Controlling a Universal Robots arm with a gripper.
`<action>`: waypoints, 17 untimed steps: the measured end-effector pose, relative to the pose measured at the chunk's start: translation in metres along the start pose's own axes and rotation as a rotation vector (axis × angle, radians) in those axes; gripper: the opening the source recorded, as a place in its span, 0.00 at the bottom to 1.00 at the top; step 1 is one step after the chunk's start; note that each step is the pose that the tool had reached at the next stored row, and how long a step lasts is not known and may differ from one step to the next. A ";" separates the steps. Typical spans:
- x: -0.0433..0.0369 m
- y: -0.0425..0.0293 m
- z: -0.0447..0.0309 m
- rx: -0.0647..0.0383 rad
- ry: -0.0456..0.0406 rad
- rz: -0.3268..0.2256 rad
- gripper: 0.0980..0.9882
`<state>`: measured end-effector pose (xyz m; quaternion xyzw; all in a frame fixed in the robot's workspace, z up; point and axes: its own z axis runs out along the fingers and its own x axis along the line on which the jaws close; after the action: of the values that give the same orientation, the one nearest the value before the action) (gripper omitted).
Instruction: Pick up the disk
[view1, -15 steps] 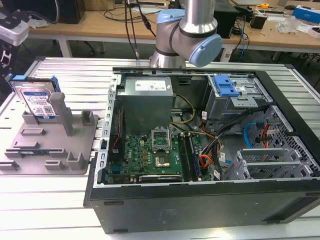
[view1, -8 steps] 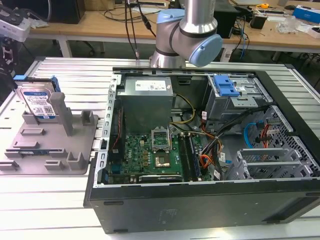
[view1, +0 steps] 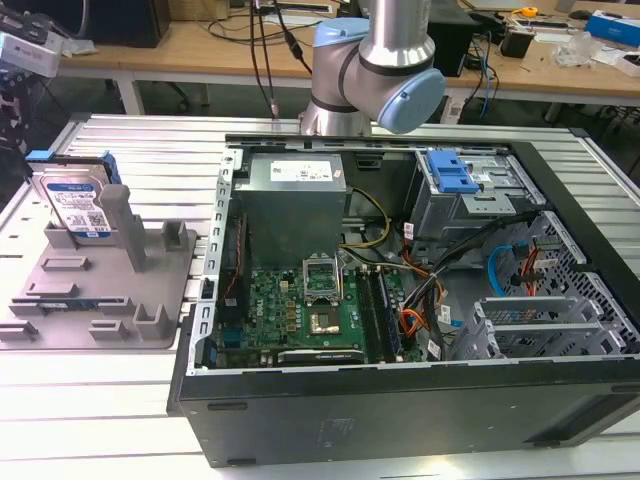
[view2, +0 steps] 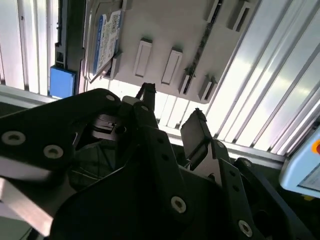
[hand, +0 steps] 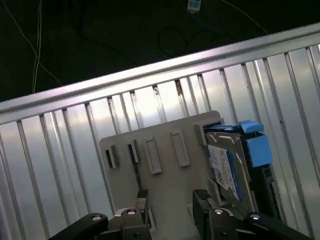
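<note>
The approach seems in hand: the tool (hand: 171, 196), spread and empty, hangs well apart from the disk (hand: 227, 165) standing in the fixture (hand: 167, 185) on the counter (hand: 60, 150), and gripping likely demands alignment with its edges.

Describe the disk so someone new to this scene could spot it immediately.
On the exterior view's left, beside the open computer case, lies a grey slotted fixture. The disk stands on edge at the fixture's far corner: silver, blue-and-white label, blue side rails, unlike the plain grey posts beside it.
</note>
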<state>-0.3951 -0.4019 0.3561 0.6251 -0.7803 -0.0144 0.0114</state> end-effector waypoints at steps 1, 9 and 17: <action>0.0000 0.0000 0.0001 0.000 0.0008 -0.017 0.43; -0.0057 0.0009 0.0012 0.000 0.0079 -0.175 0.43; -0.0726 0.0170 0.0018 0.001 0.0159 -0.174 0.43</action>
<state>-0.3959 -0.3273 0.3550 0.6908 -0.7228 -0.0099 0.0159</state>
